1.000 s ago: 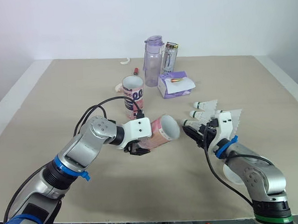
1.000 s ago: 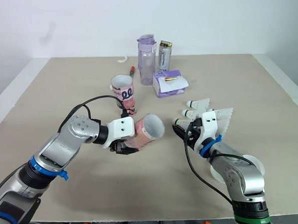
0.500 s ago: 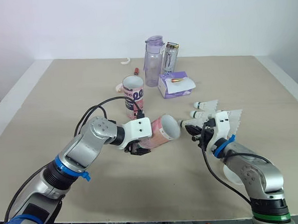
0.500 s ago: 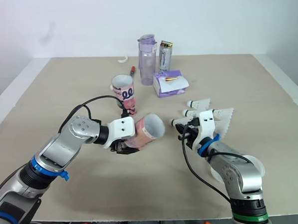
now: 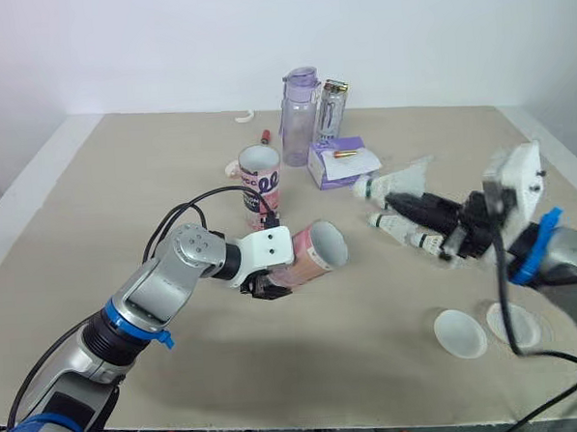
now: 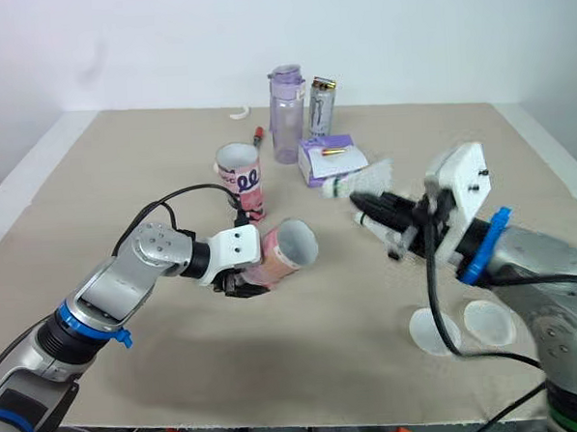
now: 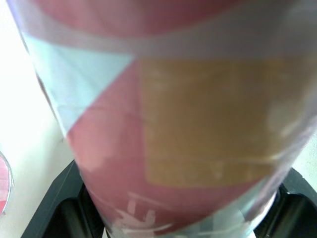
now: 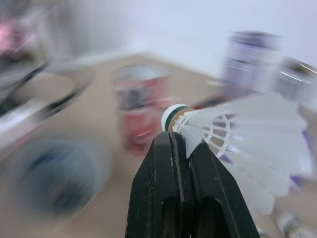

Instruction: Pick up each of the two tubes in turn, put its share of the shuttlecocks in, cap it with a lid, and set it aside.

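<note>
Shuttlecock (image 8: 233,126), probably featherlight with a crushable skirt and safest held near its firm cork, hangs over the table (image 5: 122,186) near the tilted pink tube (image 5: 315,253), pinched by the closed right gripper (image 8: 174,144), while the left gripper (image 5: 266,283) clamps that tube.

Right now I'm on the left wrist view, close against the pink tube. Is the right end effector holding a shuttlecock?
Observer: Yes. The right end effector is shut on a shuttlecock, pinched beside its cork.
Operator: Where does the tube's mouth point?
Observer: The tube, tilted in the left end effector, opens toward the robot's right; the shuttlecock is apart from it.
Operator: And the lids?
Observer: Two white lids lie flat on the table, on the robot's right.
</note>
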Motion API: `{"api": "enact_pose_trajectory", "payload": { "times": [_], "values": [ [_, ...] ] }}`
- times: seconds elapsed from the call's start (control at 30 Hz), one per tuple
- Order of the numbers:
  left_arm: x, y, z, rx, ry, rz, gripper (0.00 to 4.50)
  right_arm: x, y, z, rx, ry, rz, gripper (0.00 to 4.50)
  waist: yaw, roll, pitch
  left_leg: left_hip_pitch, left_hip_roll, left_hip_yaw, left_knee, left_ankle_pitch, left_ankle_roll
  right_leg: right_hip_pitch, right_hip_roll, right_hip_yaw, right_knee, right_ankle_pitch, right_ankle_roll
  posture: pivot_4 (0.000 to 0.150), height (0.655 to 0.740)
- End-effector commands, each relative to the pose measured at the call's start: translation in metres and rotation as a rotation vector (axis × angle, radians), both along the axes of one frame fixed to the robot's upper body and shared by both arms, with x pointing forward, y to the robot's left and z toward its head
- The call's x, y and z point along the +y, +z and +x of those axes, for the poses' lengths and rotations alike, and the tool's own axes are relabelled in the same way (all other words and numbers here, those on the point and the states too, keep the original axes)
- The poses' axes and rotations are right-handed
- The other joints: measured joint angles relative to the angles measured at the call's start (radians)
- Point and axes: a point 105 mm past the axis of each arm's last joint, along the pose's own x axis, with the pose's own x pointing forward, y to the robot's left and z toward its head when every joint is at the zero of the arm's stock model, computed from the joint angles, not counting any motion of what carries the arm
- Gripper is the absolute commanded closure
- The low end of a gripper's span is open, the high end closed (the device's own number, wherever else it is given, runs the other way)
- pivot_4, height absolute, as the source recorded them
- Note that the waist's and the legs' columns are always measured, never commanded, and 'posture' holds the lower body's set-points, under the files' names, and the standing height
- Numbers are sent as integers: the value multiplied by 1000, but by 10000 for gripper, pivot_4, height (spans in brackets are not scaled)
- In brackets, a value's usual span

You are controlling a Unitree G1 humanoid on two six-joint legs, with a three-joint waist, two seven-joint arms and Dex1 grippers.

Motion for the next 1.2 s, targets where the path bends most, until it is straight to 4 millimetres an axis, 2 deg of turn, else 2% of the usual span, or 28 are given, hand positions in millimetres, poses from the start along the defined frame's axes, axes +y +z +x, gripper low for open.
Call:
{"api": "enact_pose_trajectory", "payload": {
  "times": [0.03, 0.33, 0.53, 0.63, 0.77, 0.8, 0.87, 0.9, 0.97, 1.03, 1.2],
  "values": [
    [10, -7, 8, 4, 61, 32, 11898, 5, 3, -4, -98, 86, -106, 43375, -1, 0, 0, 0, 0, 0, 1, 0, 0, 0, -1, 0, 0, 1, 0, 1500, 7400],
    [9, -6, 5, 2, 61, 25, 11898, 11, -8, 12, -147, 100, -172, 43375, 0, -1, 1, -1, 0, 2, 1, 0, 0, -2, -1, 0, 0, 1, -1, 1500, 7400],
    [8, -6, 3, 1, 66, 22, 11898, 24, -19, 16, -162, 150, -218, 43375, 0, -1, 1, -1, 0, 1, 1, 0, 0, -2, -1, 0, 0, 1, -1, 1500, 7400],
    [8, -6, 3, 2, 67, 21, 11898, 26, -18, 15, -152, 166, -215, 36179, 0, -1, 1, 0, 0, 1, 1, 0, 0, -1, -1, 0, 0, 1, -1, 1500, 7400],
    [9, -6, 3, 3, 69, 23, 11898, 27, -12, 9, -127, 189, -172, 17787, 0, -1, 1, -1, 0, 2, 1, 0, 0, -1, -1, 0, 0, 1, -1, 1500, 7400],
    [9, -6, 3, 4, 69, 23, 11898, 27, -10, 8, -121, 188, -155, 16003, 0, -1, 1, -1, 0, 2, 1, 0, 0, -1, -1, 0, 0, 1, -1, 1500, 7400],
    [9, -6, 3, 5, 67, 24, 11898, 24, -7, 7, -95, 169, -105, 7696, 0, -1, 1, -1, 0, 1, 1, 0, 0, -1, -1, 0, 0, 1, -1, 1500, 7400],
    [9, -6, 3, 5, 65, 25, 11898, 17, -3, 9, -62, 129, -44, 2011, 0, -1, 1, -1, 0, 1, 1, 0, 0, -1, -1, 0, 0, 1, -1, 1500, 7400],
    [8, -6, 4, 5, 64, 25, 11898, 6, 0, 12, -13, 64, 42, 597, 1, -1, 1, -1, 0, 1, 1, 0, 0, -1, -1, 0, 0, 1, -1, 1500, 7400],
    [8, -6, 4, 4, 61, 26, 11898, -21, -7, 21, 67, -64, 129, 597, 1, -2, 1, -1, 0, 1, 1, 0, 0, -1, -1, 0, 0, 1, -1, 1500, 7400],
    [6, -6, 4, 5, 50, 26, 11898, -101, -46, 31, 205, -420, 294, 597, 2, -5, 1, -1, -1, 0, 1, 0, 0, 0, -1, 0, 0, 0, 0, 1500, 7400]
  ]
}}
